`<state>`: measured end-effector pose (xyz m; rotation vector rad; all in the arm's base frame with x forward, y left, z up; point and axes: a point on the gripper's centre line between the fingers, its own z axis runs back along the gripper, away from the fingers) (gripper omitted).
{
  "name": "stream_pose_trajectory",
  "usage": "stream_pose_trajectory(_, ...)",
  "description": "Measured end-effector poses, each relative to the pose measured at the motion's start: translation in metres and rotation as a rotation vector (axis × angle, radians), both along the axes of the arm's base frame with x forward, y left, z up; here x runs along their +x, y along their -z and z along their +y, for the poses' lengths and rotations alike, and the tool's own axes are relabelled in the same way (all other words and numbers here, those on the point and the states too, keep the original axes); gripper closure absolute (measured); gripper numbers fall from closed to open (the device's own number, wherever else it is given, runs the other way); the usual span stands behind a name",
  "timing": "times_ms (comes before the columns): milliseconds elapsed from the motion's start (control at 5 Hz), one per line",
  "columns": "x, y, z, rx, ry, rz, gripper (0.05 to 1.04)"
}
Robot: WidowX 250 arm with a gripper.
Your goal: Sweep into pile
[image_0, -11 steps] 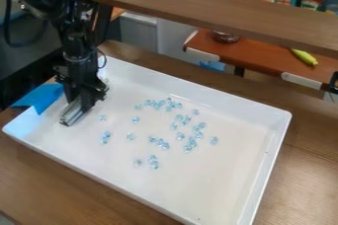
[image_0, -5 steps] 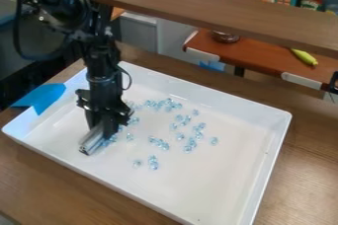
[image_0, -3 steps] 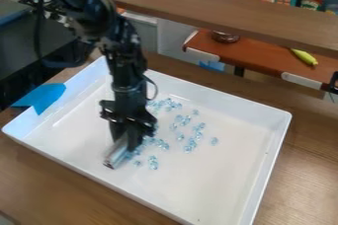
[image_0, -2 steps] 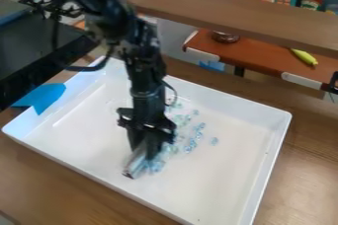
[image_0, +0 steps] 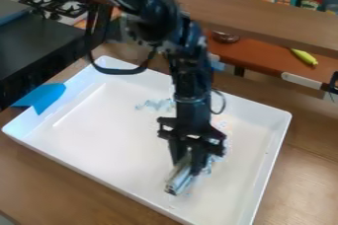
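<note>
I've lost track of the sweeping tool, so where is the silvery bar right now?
In the camera view, the silvery bar is under the pincer, in the white tray's near right part.

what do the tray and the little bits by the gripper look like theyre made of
Tray: likely hard plastic, smooth and white, with soft sheen on its walls.

Bits: perhaps clear plastic or glass, shiny; they look pale blue and see-through.

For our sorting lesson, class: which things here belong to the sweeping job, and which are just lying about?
Belong to the job:
claw
silvery bar, gripped by it
small pale-blue pieces
white tray

Just lying about:
yellow pod-shaped item
reddish bowl
stove
blue patch over the tray's rim, apparently
</note>
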<state>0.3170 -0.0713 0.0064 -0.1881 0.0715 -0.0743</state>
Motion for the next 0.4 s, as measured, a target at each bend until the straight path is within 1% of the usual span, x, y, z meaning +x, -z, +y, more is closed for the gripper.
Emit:
stream_pose_trajectory(200,0.002,-0.023,-0.004,-0.019,0.006,-0.021,0.701)
stream_pose_trajectory(400,0.005,-0.041,0.034,-0.014,-0.025,-0.040,0.701)
